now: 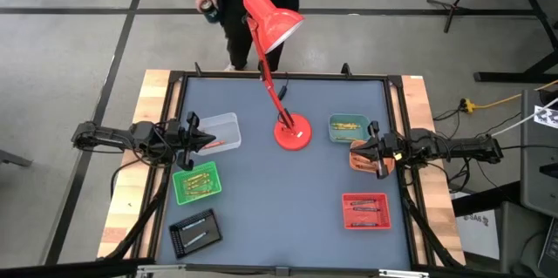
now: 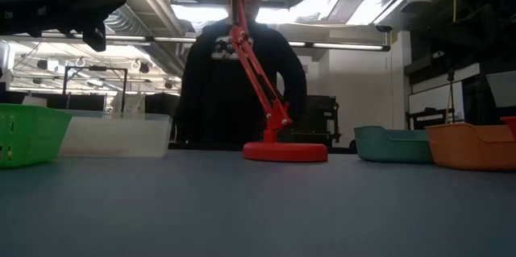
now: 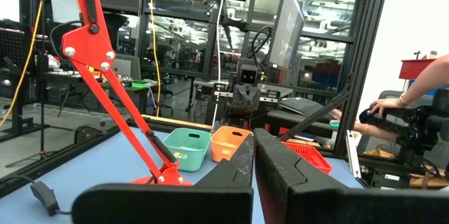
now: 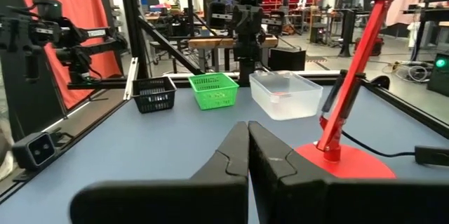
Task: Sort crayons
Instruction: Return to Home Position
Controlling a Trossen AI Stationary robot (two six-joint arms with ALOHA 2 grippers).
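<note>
Left end effector (image 3: pixel 253 140) together, held level | right end effector (image 4: pixel 248 127) together, level, by orange bin (image 2: pixel 472 146)

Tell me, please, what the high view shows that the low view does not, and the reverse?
Only the high view: the black basket, the crayons lying inside the bins, and both arms whole, the left end effector beside the clear tub, the right end effector at the orange bin.
Only the low view: the room's ceiling lights and the front of the person's dark top.
Both: the red lamp, green bin, clear tub, teal bin, orange bin and the person behind the table.
</note>
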